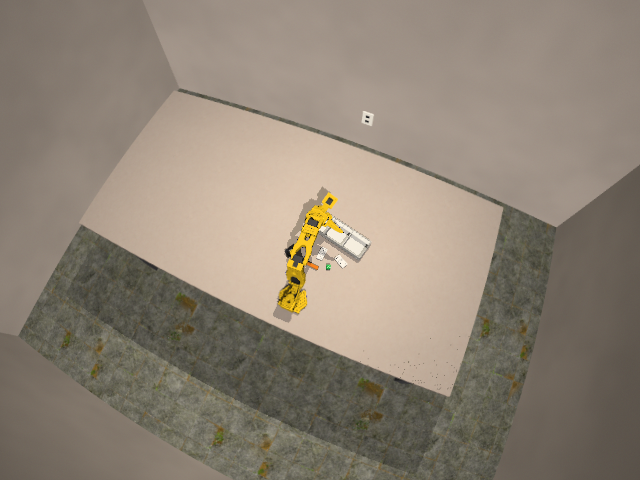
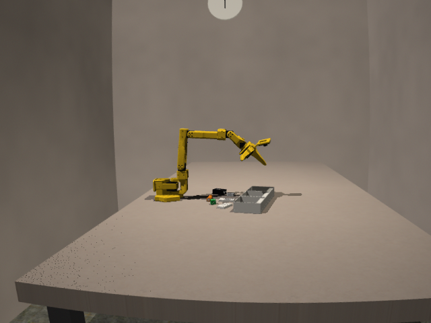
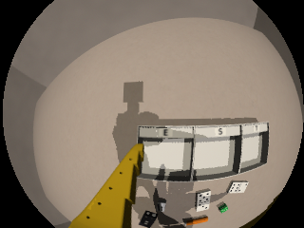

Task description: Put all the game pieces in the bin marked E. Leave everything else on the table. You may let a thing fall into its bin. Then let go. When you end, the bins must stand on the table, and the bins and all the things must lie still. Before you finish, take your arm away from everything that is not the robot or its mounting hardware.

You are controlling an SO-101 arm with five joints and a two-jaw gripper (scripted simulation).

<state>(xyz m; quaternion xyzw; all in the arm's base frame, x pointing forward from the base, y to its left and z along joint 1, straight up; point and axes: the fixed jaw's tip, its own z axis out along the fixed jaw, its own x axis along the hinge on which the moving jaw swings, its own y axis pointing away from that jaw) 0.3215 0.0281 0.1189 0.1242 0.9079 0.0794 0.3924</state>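
A joined row of grey bins [image 1: 367, 243] [image 2: 247, 207] stands on the table. In the wrist view the left bin [image 3: 166, 132] is marked E and the one beside it [image 3: 220, 132] is marked S. My gripper [image 1: 333, 214] [image 2: 266, 152] is open and empty, high above the E end of the row. Its fixed jaw [image 3: 117, 199] shows in the wrist view. Between the bins and the arm's base lie two white spotted pieces [image 3: 203, 198] [image 3: 237, 186] [image 1: 321, 253] [image 1: 340, 260], a small green die [image 3: 222, 207] [image 1: 328, 266] [image 2: 213, 201] and a black spotted piece [image 3: 148, 218].
An orange stick-like thing [image 3: 197, 220] [image 1: 312, 265] lies by the green die. A black thing [image 2: 219, 191] lies near the arm. The arm's base [image 1: 292, 299] [image 2: 167, 189] stands near one long edge of the table. The table [image 1: 206, 180] stretches wide on all sides.
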